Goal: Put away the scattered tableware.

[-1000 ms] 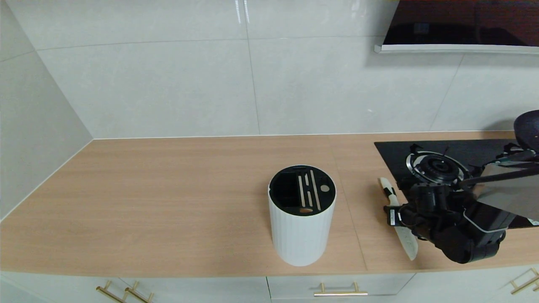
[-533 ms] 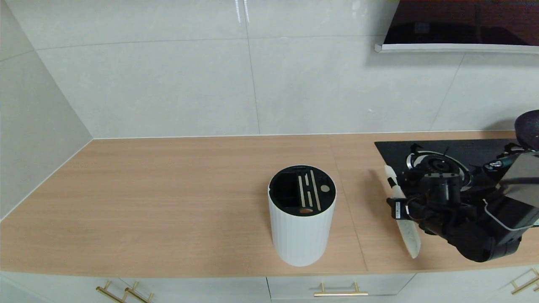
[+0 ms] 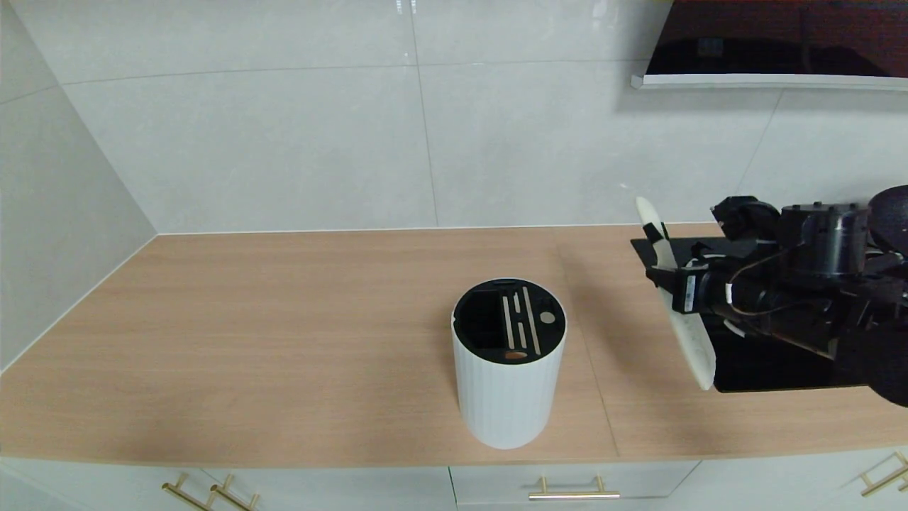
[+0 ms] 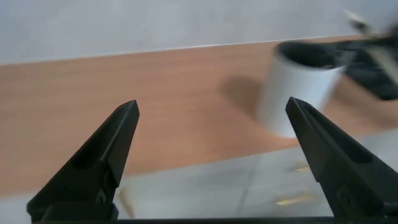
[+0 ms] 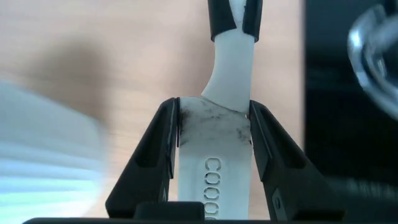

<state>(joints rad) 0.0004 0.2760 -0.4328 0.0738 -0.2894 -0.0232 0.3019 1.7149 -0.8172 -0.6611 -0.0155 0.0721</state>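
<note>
My right gripper [image 3: 677, 287] is shut on a white knife [image 3: 677, 301], held in the air above the counter's right side, next to the stove. The knife hangs tilted, handle end up and away, blade end down toward me. In the right wrist view the white knife [image 5: 217, 134] sits clamped between the two black fingers [image 5: 158, 155]. A white ribbed cylinder holder [image 3: 508, 362] with a black slotted top stands upright mid-counter, to the left of the knife. My left gripper [image 4: 211, 146] is open with nothing between its fingers, off to the left of the blurred holder [image 4: 298, 87].
A black gas stove [image 3: 762, 358] with a burner takes up the counter's right end. A dark pan [image 3: 890, 216] sits at the far right edge. A range hood [image 3: 773, 42] hangs above. The wooden counter [image 3: 284, 341] stretches left; drawers with gold handles [image 3: 573, 491] are below.
My right gripper has lifted the white knife off the counter and raised it up and back, level with the stove's far edge. The holder has not moved.
</note>
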